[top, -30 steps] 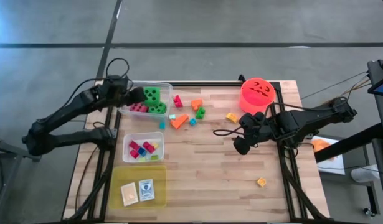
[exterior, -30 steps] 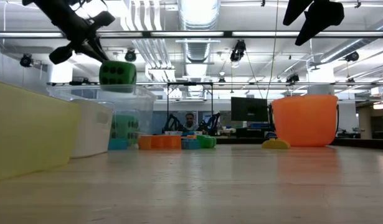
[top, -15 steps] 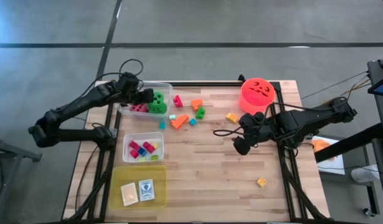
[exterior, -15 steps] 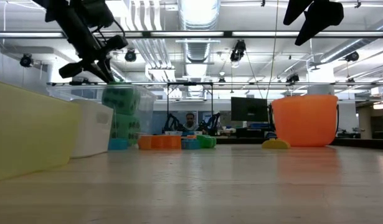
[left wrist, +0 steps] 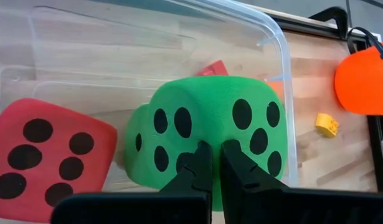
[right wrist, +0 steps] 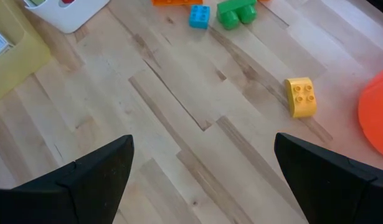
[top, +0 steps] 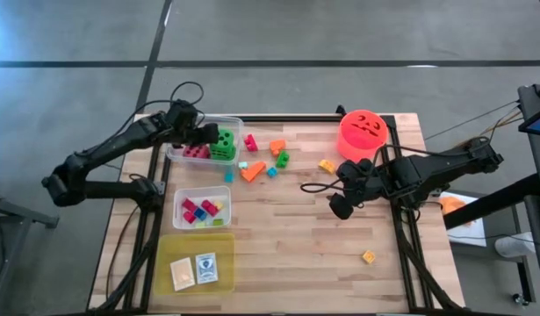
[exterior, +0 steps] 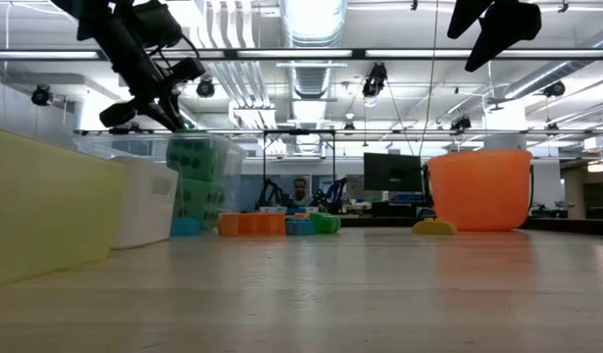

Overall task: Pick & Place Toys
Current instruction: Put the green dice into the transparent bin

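A green die with black dots sits inside the clear tub at the table's far left. It rests on top of another green die, beside a pink die. My left gripper is shut on the upper green die. My right gripper hangs open above bare wood at the table's right, holding nothing. A yellow block lies ahead of it. Loose bright blocks lie near the table's far middle. My left gripper pinches a bit of the green die's soft body between its two fingers, where two dotted faces meet; the foam is dented in there. The fingers slant down from the table's left side. The die sits inside the tub on the other green die.
The red-orange bucket with a black face stands at the far right. A small clear tub of blocks and a yellow tub with cards sit along the left. One small yellow block lies near the front right.
My left gripper has gone down and a little toward the table's right with the green die, staying shut. The die hung clear above the tub before; now it is inside the tub, on top of the other green die.
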Available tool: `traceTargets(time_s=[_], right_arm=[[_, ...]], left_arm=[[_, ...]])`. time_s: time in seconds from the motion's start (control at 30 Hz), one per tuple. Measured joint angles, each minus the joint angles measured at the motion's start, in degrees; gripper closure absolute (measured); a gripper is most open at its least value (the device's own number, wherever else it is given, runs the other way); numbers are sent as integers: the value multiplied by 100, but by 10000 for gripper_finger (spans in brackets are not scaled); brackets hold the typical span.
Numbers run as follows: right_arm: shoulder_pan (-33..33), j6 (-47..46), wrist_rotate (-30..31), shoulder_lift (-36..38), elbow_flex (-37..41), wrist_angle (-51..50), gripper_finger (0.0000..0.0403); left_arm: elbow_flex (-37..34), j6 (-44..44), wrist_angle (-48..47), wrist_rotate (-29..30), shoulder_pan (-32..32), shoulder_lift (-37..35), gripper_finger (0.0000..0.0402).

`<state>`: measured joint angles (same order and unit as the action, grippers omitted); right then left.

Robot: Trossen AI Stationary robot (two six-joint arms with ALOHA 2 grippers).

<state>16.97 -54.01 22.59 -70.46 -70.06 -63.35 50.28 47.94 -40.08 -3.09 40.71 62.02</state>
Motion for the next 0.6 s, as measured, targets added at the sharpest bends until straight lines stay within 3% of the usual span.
traceTargets(time_s=[0.6], right_arm=[[0, 21, -15, 0, 0, 58, 19]], left_arm=[[-4, 0, -45, -16, 0, 0, 401]])
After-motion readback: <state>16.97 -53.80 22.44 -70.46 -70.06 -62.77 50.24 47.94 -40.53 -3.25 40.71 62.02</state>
